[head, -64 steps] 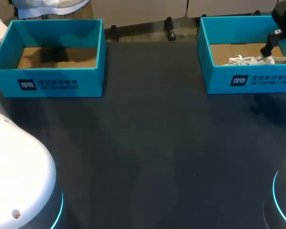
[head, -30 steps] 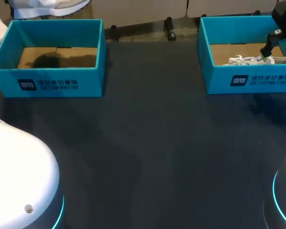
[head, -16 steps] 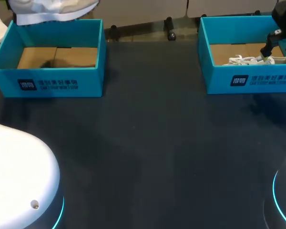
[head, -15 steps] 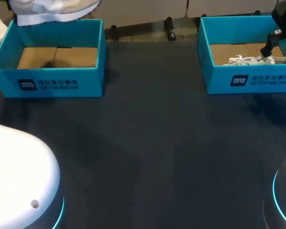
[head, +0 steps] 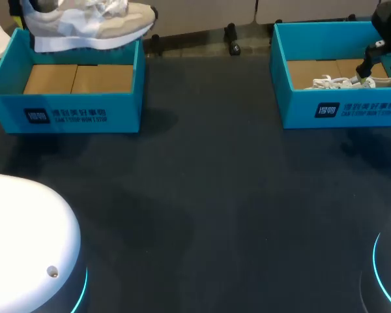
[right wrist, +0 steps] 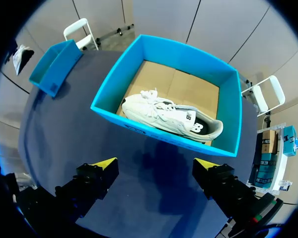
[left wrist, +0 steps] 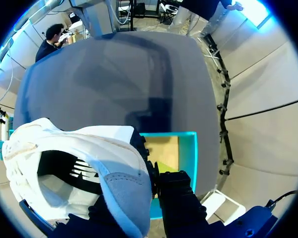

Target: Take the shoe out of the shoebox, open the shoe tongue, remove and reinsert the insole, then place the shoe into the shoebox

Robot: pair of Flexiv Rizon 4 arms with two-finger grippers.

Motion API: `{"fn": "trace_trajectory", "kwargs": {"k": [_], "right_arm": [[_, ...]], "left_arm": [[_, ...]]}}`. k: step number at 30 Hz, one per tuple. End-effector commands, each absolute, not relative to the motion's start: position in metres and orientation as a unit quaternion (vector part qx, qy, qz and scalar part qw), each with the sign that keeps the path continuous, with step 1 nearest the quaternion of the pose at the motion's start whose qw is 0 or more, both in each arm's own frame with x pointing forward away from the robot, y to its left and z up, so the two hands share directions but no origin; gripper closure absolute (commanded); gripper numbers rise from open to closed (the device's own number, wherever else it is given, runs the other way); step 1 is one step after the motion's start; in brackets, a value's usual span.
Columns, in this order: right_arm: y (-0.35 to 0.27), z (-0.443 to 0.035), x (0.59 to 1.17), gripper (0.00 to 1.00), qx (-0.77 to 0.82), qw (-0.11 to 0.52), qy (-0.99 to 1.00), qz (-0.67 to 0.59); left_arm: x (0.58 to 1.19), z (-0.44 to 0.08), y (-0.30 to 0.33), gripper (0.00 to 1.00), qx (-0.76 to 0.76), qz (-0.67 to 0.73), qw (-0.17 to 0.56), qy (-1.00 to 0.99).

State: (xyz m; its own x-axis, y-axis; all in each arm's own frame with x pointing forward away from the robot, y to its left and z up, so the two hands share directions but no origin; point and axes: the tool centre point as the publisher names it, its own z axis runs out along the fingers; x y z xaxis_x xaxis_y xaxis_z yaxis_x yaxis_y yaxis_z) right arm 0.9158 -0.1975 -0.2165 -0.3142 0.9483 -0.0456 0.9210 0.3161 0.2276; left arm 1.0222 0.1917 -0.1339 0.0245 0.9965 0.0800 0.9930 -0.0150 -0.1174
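The left gripper (left wrist: 158, 179) is clenching a cream and white lace-up sneaker (head: 85, 23) and holding it in the air. In the head view the shoe is hanging sole down over the far wall of the left teal cardboard shoebox (head: 75, 112), clear of it, with the toe pointing toward the middle of the dark table (head: 208, 195). The box's brown cardboard floor is lying bare below.

In the left wrist view the sneaker is filling most of the space beside the fingers, hiding one finger altogether. Only the dark inner finger (left wrist: 175, 191) with a sliver of yellow tip is showing, pressed against the shoe's side. A corner of the teal box is peeking out beneath it.

Well apart, on the other side of the table, the right gripper (right wrist: 154, 164) is hovering with its yellow-tipped fingers spread wide and nothing between them. It is hanging above the table just short of the right teal cardboard shoebox (right wrist: 139, 130) — the box's near wall is standing ahead of the fingers. Inside, a white lace-up sneaker with a dark logo patch (right wrist: 171, 118) is lying on its side across the cardboard floor, untouched, its heel near one end wall.
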Motion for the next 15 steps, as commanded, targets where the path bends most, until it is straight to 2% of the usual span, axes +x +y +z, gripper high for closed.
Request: {"fn": "trace_trajectory", "kwargs": {"k": [1, 15], "right_arm": [[-0.197, -0.217, 0.916, 0.0, 0.58, 0.086, 0.806, 0.079], [-0.197, -0.217, 0.916, 0.0, 0.58, 0.086, 0.806, 0.079]], "left_arm": [[1.008, -0.133, 0.182, 1.0, -0.716, -0.072, -0.01, -0.694], [0.962, -0.135, 0.144, 1.0, -0.722, -0.086, 0.004, -0.686]]}}
